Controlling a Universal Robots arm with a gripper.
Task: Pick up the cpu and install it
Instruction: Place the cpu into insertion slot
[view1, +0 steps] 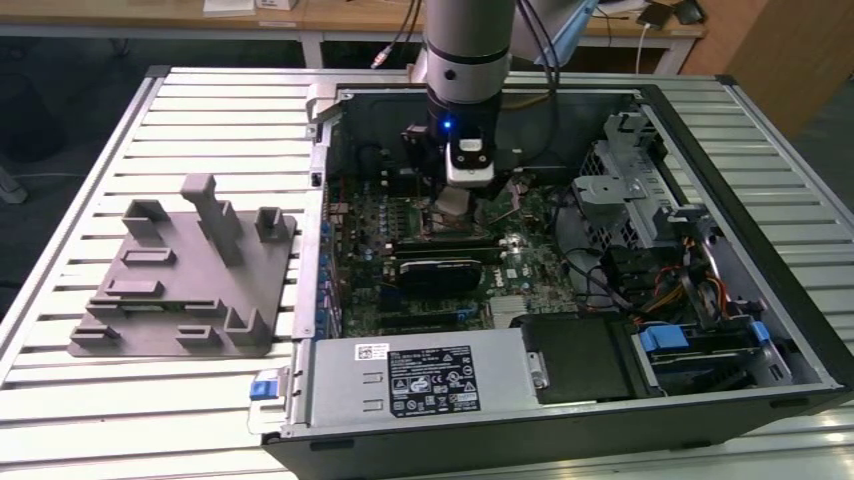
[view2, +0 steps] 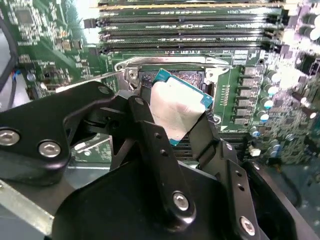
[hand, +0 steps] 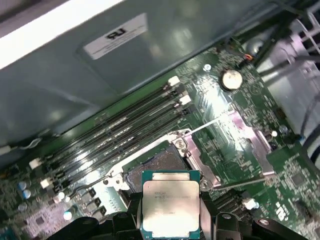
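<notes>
Looks satin silver metal on the cpu (hand: 170, 206) top. Looks matt black on the gripper (view2: 172, 122), glossy green on the motherboard (hand: 295, 180). Looks matt grey plastic on the fixture block (view1: 187, 290), ribbed metal on the tabletop (view1: 80, 400).

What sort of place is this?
Probably a lab bench for PC assembly: an open computer case on a slatted metal table, a fixture block beside it, the gripper holding a cpu over the motherboard.
</notes>
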